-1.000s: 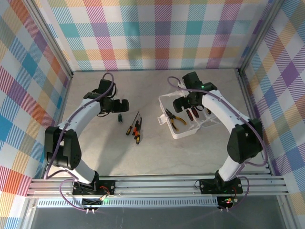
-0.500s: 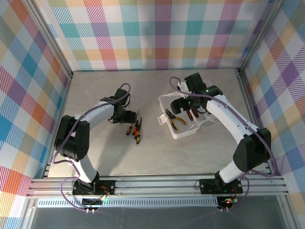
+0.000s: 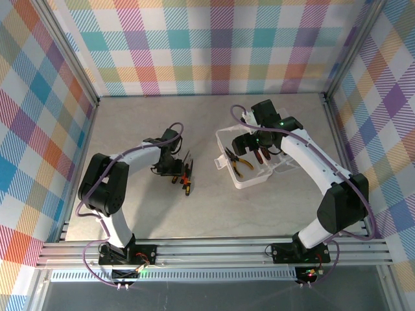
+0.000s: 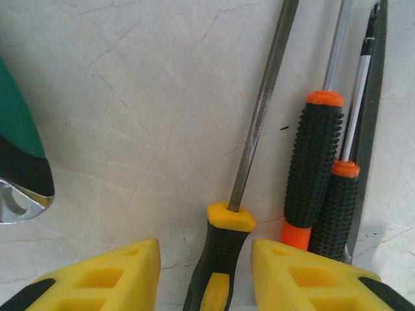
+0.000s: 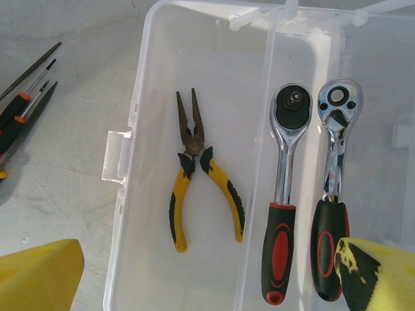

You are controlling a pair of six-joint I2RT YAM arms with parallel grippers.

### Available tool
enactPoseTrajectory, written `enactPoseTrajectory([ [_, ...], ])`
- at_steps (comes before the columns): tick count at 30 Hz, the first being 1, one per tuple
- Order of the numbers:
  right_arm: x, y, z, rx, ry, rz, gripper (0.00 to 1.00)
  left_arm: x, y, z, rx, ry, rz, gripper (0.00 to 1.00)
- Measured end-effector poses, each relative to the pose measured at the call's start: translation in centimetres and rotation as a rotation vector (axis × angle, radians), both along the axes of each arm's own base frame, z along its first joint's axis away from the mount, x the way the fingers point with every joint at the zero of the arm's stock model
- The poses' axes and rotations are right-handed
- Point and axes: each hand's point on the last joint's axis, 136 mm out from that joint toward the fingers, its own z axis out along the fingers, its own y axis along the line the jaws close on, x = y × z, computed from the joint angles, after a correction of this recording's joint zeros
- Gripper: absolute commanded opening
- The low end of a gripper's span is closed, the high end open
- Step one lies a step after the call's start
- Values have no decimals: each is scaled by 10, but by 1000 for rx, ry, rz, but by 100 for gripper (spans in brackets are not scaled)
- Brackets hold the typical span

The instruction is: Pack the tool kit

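You're picking up the next loose tool: your left fingers (image 4: 110, 275) stand released either side of the yellow-and-black screwdriver (image 4: 224, 246) on the desk (image 4: 130, 97), with a gap showing on one side. The next move, I'd judge, is to clench on that handle alone, clear of the orange-collared screwdrivers (image 4: 314, 162) just beside it, then carry it to the open box (image 5: 194, 39), which already holds the pliers (image 5: 194, 175). Your left arm (image 3: 133, 152) reaches low across the desk, wrist turned down, while the right fingers (image 5: 39, 275) hang spread and empty over the box.
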Motion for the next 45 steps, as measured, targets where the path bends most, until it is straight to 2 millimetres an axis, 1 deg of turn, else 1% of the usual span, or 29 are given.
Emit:
enactPoseTrajectory([
  [2, 0, 0, 0, 0, 0, 0, 99, -1, 0, -3, 4, 7, -1, 35],
  [5, 0, 0, 0, 0, 0, 0, 99, 0, 4, -6, 27, 10, -1, 24],
  [10, 0, 0, 0, 0, 0, 0, 99, 1, 8, -8, 55, 11, 1, 18],
  [18, 0, 0, 1, 3, 0, 2, 99, 1, 9, -6, 60, 12, -6, 5],
  [22, -2, 2, 4, 17, -5, 8, 99, 0, 9, -3, 60, 8, -13, 2],
  [24, -4, 3, 8, 29, -11, 13, 99, 1, 9, 4, 55, -6, -16, 2],
  [26, -6, 4, 14, 45, -20, 19, 99, 2, 7, 17, 40, -31, -17, 2],
  [28, -8, 6, 19, 65, -28, 25, 99, 6, 3, 37, 12, -72, -21, 2],
  [32, -14, 13, 28, 124, -33, 38, 99, 19, -15, 90, -108, -191, -40, 2],
  [34, -16, 20, 30, 177, -29, 47, 99, 19, -30, 115, -208, -238, -69, 2],
  [37, -20, 34, 37, 286, -24, 56, 99, 16, -56, 145, -376, -279, -120, 2],
  [40, -21, 49, 47, 415, -31, 58, 99, 14, -84, 169, -529, -306, -171, 2],
  [43, -17, 60, 57, 506, -39, 53, 93, 8, -110, 186, -650, -317, -224, 2],
  [45, -14, 66, 65, 554, -46, 48, 90, 5, -123, 195, -711, -325, -257, 2],
])
